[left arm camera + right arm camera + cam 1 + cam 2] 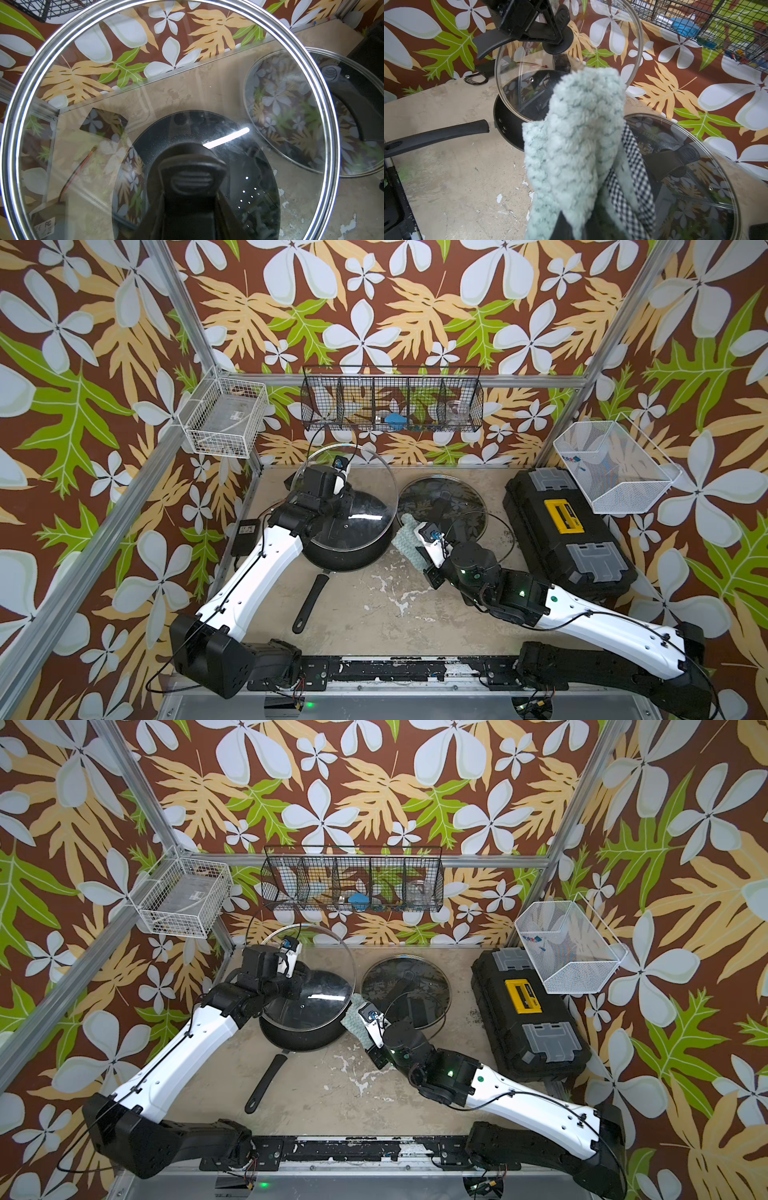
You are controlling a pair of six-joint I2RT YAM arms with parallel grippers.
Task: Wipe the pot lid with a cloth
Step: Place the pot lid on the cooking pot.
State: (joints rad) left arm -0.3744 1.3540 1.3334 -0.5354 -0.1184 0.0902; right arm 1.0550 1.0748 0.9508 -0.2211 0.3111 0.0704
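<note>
R arm reaches low from near-right; right gripper [417, 533] clamped on bunched cloth [409, 545], btwn pan [345, 558] & flat 2nd lid [451, 495]. L arm bent upward; left gripper [337, 493] closed on pot lid [365, 481] handle, lid tilted over pan.

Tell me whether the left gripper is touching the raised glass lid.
Touching. The right wrist view shows the left gripper clamped on the black handle of the raised glass lid, which is tilted above the pan.

A robot-lab test cell, not a real kitchen: aluminium frame [183, 302], printed floral backdrop [374, 302], wire basket [392, 404], toolbox [565, 531] and frying pan [345, 556].
</note>
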